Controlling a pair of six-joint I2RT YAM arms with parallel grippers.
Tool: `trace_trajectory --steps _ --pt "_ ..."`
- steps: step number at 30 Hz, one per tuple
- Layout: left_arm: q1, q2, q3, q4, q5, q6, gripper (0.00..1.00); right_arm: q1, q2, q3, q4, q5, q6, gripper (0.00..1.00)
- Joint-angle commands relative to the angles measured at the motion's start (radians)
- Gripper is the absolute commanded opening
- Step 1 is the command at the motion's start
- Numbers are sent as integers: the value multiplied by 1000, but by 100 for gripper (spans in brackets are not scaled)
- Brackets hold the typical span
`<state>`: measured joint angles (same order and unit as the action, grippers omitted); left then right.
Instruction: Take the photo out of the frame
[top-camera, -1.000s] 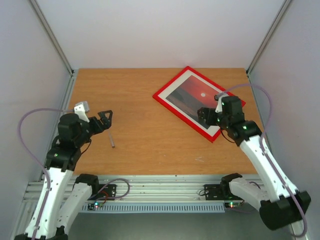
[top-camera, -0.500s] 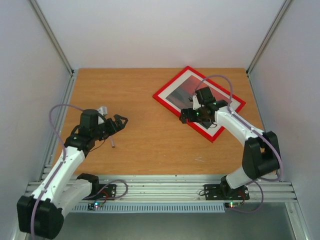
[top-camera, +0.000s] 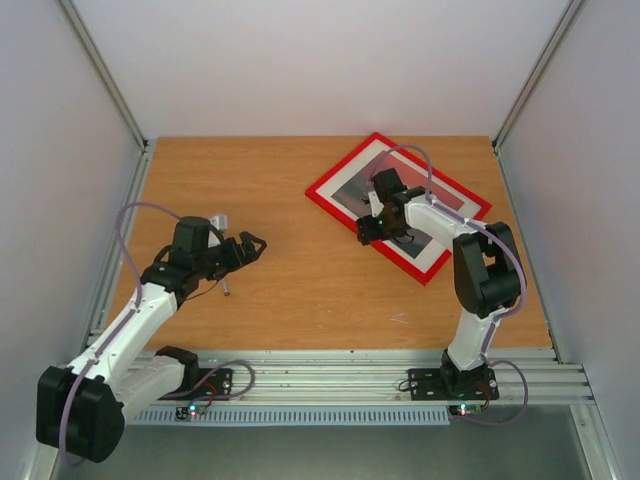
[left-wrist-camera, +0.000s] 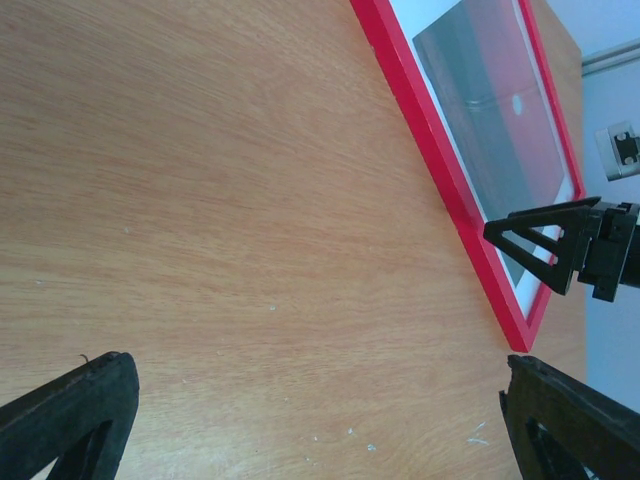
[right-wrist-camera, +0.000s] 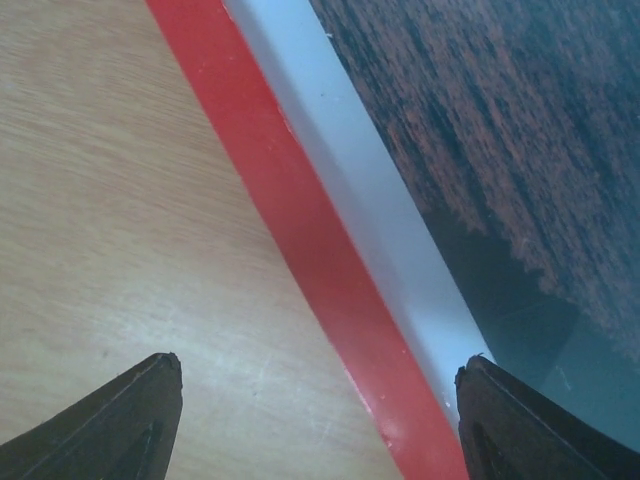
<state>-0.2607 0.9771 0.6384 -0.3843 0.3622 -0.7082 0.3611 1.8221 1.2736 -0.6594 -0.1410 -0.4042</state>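
The red frame (top-camera: 340, 162) lies flat at the back right of the wooden table, turned at an angle, with the sunset photo (top-camera: 352, 188) inside it. My right gripper (top-camera: 368, 230) is open low over the frame's near-left side. In the right wrist view its jaws (right-wrist-camera: 318, 375) straddle the red edge (right-wrist-camera: 300, 230), with the white margin (right-wrist-camera: 350, 170) and dark photo (right-wrist-camera: 480, 120) beside it. My left gripper (top-camera: 255, 243) is open and empty over bare table left of the frame. The left wrist view (left-wrist-camera: 315, 410) shows the frame (left-wrist-camera: 420, 130), the photo (left-wrist-camera: 500, 100) and the right gripper's fingers (left-wrist-camera: 560, 235).
A small grey pin-like object (top-camera: 224, 285) lies on the table below the left wrist. White walls with metal posts close the table at back and sides. An aluminium rail (top-camera: 330, 375) runs along the near edge.
My right gripper has moved left across the frame to its near-left edge. My left arm has reached right, towards the table's middle. The frame has not moved.
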Motion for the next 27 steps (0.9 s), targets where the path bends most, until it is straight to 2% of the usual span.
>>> trace_trajectory --steps 1,20,27 --pt "-11 22 14 42 6 25 99 10 31 47 -20 58 -38 74" --pt "-39 74 4 65 10 29 99 78 117 73 -47 188 -97 50" --pt "-39 86 -6 62 -7 46 99 119 150 84 -53 259 -143 49"
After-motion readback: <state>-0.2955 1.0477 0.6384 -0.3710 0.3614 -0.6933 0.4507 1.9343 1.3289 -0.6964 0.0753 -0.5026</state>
